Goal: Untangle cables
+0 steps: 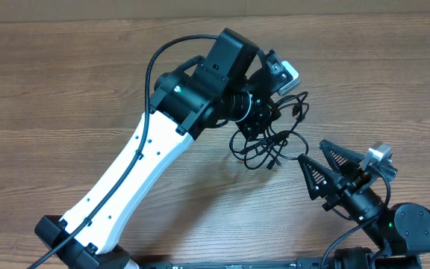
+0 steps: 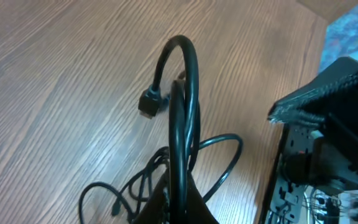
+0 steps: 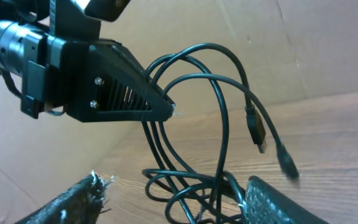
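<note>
Left end effector (image 3: 164,110), raised nearest the overhead lens, pressed together on a few strands of the cables (image 1: 271,143), holding them up to hang loops free and expose crossings. Lower loops hanging above the table (image 1: 66,90), just toward 3 o'clock from centre. Right end effector (image 1: 310,149) spread at 4 o'clock of the tangle, likely placed to take a loose strand.

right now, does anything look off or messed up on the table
Yes: the cables are one tangled bunch. The left gripper, shut on several strands, holds loops up off the table with two plugs dangling. The right gripper is open beside the bunch, and one of its fingertips looks frayed.
</note>
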Motion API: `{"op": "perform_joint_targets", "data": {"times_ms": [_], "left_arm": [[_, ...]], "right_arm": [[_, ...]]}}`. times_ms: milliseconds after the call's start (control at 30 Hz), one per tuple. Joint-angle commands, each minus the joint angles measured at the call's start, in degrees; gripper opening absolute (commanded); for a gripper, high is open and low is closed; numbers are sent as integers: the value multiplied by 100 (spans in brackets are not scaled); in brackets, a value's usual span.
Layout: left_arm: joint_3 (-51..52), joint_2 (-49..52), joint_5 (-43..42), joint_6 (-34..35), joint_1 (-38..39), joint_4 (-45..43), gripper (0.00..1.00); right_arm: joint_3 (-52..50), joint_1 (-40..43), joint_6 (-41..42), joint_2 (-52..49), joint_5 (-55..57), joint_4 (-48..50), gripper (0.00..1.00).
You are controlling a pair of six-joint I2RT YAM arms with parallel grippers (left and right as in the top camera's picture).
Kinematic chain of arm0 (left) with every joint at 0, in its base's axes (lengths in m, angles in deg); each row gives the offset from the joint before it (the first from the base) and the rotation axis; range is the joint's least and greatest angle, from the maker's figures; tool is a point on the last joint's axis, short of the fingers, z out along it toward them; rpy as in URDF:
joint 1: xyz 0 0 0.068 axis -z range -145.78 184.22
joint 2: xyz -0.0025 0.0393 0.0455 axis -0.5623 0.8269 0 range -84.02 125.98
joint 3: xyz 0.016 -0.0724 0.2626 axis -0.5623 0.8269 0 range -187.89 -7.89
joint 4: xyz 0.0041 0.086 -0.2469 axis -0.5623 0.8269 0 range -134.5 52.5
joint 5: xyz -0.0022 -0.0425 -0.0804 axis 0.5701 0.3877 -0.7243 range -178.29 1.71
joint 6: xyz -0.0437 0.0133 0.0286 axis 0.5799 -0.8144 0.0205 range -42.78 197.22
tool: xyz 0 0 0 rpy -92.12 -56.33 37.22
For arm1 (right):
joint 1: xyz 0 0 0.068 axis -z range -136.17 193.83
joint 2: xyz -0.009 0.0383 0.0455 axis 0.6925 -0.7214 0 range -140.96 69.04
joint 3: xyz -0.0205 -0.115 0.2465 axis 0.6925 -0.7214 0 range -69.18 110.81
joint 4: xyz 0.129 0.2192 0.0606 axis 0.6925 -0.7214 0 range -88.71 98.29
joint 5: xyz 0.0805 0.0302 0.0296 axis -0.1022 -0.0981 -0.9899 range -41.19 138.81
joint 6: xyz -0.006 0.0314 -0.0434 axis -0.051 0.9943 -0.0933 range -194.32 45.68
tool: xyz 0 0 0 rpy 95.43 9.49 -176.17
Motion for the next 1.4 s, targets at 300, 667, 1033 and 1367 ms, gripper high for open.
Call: {"op": "perform_joint_targets", "data": {"times_ms": [300, 667, 1033, 1367], "left_arm": [[-92, -57, -243, 136, 422, -317, 4], [-92, -57, -608, 133, 540, -380, 4], [-92, -57, -1565, -476, 546, -387, 4], [-92, -57, -1895, -964, 680, -468, 4]], "right_arm": [[15, -17, 2, 46, 92, 7, 59], [15, -15, 2, 46, 205, -17, 31], [15, -15, -2, 44, 317, -120, 31], [15, -15, -4, 44, 317, -146, 18]]}}
